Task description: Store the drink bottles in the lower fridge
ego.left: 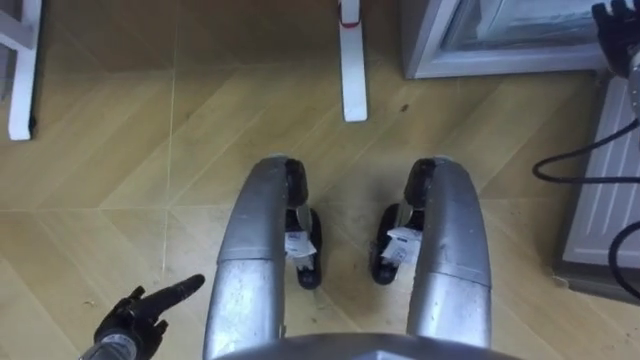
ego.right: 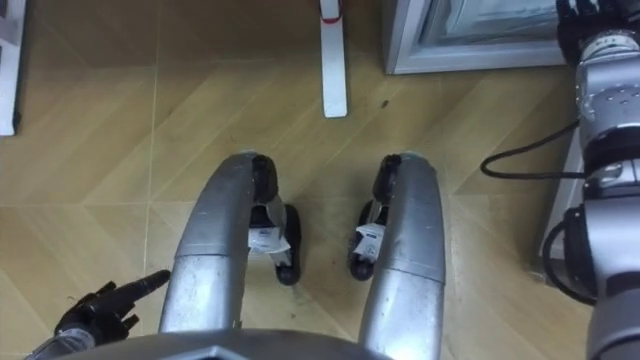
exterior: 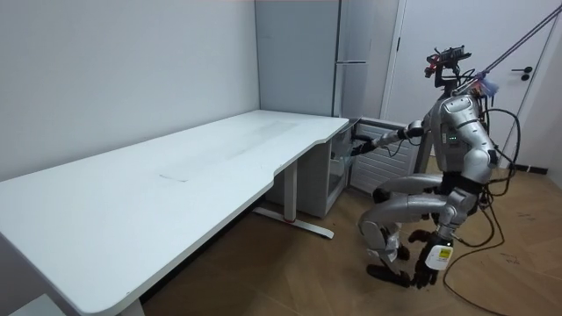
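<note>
I squat on the wooden floor in front of the open lower compartment of the tall grey fridge [exterior: 341, 168] that stands behind the end of the white table [exterior: 193, 184]. Its open front [ego.left: 500, 35] lies at the top right of the eye views. My right arm reaches forward, and my right hand [ego.right: 585, 18] is at the compartment's upper edge [exterior: 358, 143], cut off by the picture's border. My left hand [ego.left: 135, 315] hangs low by my left knee, just above the floor [exterior: 428, 263], with nothing seen in it.
A white table foot [ego.left: 352, 75] lies on the floor straight ahead and another [ego.left: 20, 70] at the far left. A ribbed white panel [ego.left: 610, 185] stands close on my right. The tall grey fridge [exterior: 299, 61] rises behind the table.
</note>
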Controlling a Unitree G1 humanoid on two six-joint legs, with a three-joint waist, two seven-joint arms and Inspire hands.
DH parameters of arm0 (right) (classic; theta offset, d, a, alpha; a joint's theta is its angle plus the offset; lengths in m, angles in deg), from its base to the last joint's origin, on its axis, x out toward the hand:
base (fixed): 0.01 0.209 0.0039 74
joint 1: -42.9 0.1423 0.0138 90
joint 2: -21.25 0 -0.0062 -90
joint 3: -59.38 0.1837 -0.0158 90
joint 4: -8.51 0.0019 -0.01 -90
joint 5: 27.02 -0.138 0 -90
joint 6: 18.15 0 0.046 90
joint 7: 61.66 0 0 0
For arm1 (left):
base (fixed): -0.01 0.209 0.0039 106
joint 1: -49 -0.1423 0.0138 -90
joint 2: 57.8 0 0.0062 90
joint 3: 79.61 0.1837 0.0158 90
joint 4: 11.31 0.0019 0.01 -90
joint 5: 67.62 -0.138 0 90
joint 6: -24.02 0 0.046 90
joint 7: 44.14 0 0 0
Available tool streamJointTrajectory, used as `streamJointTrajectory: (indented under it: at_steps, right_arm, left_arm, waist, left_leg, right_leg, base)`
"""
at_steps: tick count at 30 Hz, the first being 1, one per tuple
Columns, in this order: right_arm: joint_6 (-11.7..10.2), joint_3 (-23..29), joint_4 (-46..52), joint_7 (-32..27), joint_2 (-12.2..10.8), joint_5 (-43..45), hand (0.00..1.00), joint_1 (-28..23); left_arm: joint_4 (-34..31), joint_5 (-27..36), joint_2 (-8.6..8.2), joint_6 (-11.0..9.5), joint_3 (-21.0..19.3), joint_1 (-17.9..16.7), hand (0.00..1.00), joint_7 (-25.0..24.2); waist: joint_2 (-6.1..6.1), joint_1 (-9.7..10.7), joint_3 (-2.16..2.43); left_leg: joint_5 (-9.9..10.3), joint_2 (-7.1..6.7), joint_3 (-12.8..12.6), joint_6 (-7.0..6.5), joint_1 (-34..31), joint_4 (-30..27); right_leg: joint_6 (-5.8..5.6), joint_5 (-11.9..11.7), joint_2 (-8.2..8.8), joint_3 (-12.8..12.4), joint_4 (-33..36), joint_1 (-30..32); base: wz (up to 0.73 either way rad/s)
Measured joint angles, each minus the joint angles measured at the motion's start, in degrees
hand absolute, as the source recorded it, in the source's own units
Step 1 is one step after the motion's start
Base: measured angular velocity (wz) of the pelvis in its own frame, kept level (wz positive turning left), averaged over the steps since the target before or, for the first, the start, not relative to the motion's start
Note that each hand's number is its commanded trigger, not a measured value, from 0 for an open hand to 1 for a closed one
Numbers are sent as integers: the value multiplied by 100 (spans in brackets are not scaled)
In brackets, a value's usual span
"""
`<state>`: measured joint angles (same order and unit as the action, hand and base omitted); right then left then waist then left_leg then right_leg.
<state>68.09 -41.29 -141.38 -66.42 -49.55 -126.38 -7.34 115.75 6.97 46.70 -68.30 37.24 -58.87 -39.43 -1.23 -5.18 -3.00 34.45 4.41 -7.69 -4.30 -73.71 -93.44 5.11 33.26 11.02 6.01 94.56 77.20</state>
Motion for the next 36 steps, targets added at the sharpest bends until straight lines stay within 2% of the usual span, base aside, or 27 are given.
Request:
streamJointTrajectory:
  at_steps: [4,5,7,8,9,10,13,14,17,18,20,22,27,29,31,33,36]
  right_arm:
    - [-60,-123,16,118,0,-29,0,-1]
    - [-49,-124,15,167,-1,-56,0,-1]
    - [-29,-125,15,227,-11,-87,0,-30]
    - [-11,-139,4,253,-46,-91,0,-61]
    - [9,-146,-7,253,-105,-95,0,-68]
    - [14,-147,-9,253,-135,-103,0,-79]
    - [179,-152,-14,226,-185,-177,0,-103]
    - [206,-152,-14,226,-215,-173,0,-155]
    - [229,-147,-15,188,-282,-160,0,-300]
    - [317,-142,-14,156,-281,-160,0,-298]
    - [379,-118,-13,167,-284,-167,0,-286]
    - [429,-110,-37,270,-289,-156,0,-266]
    - [637,-48,-146,215,-351,-161,0,-294]
    - [638,17,-201,183,-354,-162,0,-294]
    - [634,79,-390,179,-354,-165,0,-293]
    - [639,81,-488,160,-356,-166,0,-293]
    - [647,86,-518,41,-356,-175,0,-294]
  left_arm:
    - [-111,-42,22,-1,-12,-15,0,-47]
    - [-126,-40,22,2,-16,-16,0,-48]
    - [-127,-31,27,46,-30,-18,0,-48]
    - [-109,4,37,55,-31,-26,0,-51]
    - [-64,14,39,57,-33,-23,0,-58]
    - [-61,14,41,60,-34,-21,0,-64]
    - [-93,21,42,59,-145,-15,0,-77]
    - [-85,24,44,60,-166,16,0,-74]
    - [144,141,-25,64,-193,199,0,-72]
    - [207,191,-43,69,-237,242,0,-63]
    - [245,232,-49,69,-357,276,0,-66]
    - [265,237,-62,62,-441,318,0,-70]
    - [571,230,-106,113,-472,406,0,-263]
    - [701,223,-140,130,-521,407,0,-314]
    - [773,191,-224,157,-616,408,0,-324]
    - [877,195,-245,223,-626,406,0,-374]
    - [975,200,-309,293,-658,405,0,-416]
  waist:
    - [9,-24,4]
    - [9,-31,4]
    - [21,-34,6]
    - [37,-33,4]
    - [47,-29,1]
    - [67,-24,2]
    - [190,-18,-3]
    - [225,-4,-11]
    - [248,0,-8]
    - [258,0,-2]
    - [263,-9,2]
    - [265,-32,0]
    - [266,-63,-2]
    - [263,-89,-5]
    - [243,-199,-7]
    - [242,-242,-9]
    - [220,-300,-21]
  left_leg:
    - [-72,-7,-8,132,46,395]
    - [-116,-6,4,207,64,547]
    - [-179,-8,11,257,126,749]
    - [-271,-3,12,242,204,893]
    - [-276,8,16,244,308,1035]
    - [-293,6,24,255,369,1130]
    - [-510,17,35,335,691,1713]
    - [-638,16,49,333,831,1986]
    - [-823,19,82,314,1246,2585]
    - [-871,31,70,335,1395,2753]
    - [-899,86,6,324,1654,2958]
    - [-933,79,-16,312,1917,3167]
    - [-1136,-48,11,285,2261,3652]
    - [-1203,-111,47,290,2315,3765]
    - [-1243,-123,85,293,2397,3846]
    - [-1303,-210,191,333,2476,3952]
    - [-1398,-214,230,370,2558,4107]
  right_leg:
    - [2,-3,87,99,-374,-42]
    - [8,-18,121,160,-531,-71]
    - [92,-218,195,265,-781,-174]
    - [167,-433,222,346,-963,-287]
    - [198,-533,203,427,-1144,-422]
    - [219,-570,204,460,-1242,-497]
    - [276,-742,189,629,-1807,-844]
    - [346,-837,161,687,-2062,-997]
    - [321,-965,105,836,-2654,-1471]
    - [307,-994,86,858,-2816,-1632]
    - [282,-1009,65,890,-3015,-1884]
    - [246,-1019,67,928,-3203,-2176]
    - [156,-1102,140,1011,-3590,-2534]
    - [157,-1132,175,1047,-3660,-2590]
    - [161,-1158,180,1105,-3743,-2700]
    - [164,-1168,205,1176,-3818,-2802]
    - [197,-1209,210,1252,-3940,-2919]
  base:
    - [-9]
    - [-13]
    - [-12]
    - [-12]
    - [-11]
    - [-10]
    - [-4]
    - [8]
    - [7]
    - [0]
    - [0]
    - [8]
    - [12]
    - [12]
    - [14]
    - [18]
    - [9]
